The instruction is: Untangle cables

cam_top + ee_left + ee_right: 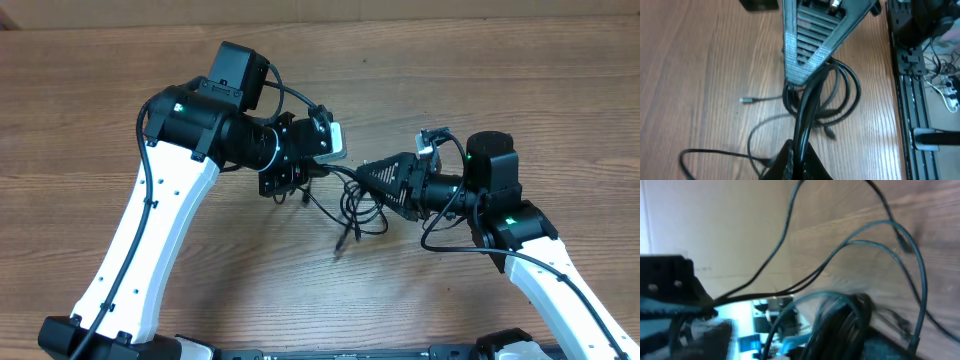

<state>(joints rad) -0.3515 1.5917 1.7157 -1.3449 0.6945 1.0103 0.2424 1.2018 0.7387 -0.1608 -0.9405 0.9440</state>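
**Item: cables (355,205), tangled. Step in hand: pulling the knot apart.**

- **Location.** The cables hang above the wooden table (250,290), in the gap between the two arms. A loose coil hangs under and just beside the claw tips. Thin strands trail outward from it, and one ends in a small plug (745,100) hanging apart above the wood.
- **Left claw (318,172).** It is closed on the cables. The left wrist view shows a thick black run of cord (807,110) passing between its fingers (785,162) and running up toward the other claw.
- **Right claw (368,173).** The tip sits at the top of the coil, touching or nearly touching the same run. Its grey finger hides the contact, so I cannot tell whether it is clamped or open. The right wrist view is blurred and shows cord (840,325) close to the lens.
- **Handling notes (judgement).**
  - Confirm that the right claw holds a different strand from the left. Pulling on the same strand would only tighten the knot.
  - Draw the claws apart slowly and low over the table, so that the loops slide off and do not cinch.
  - Watch the free plug ends, because they may snag inside a loop.
  - If the coil moves as one lump, ease off and regrip nearer a loose end.
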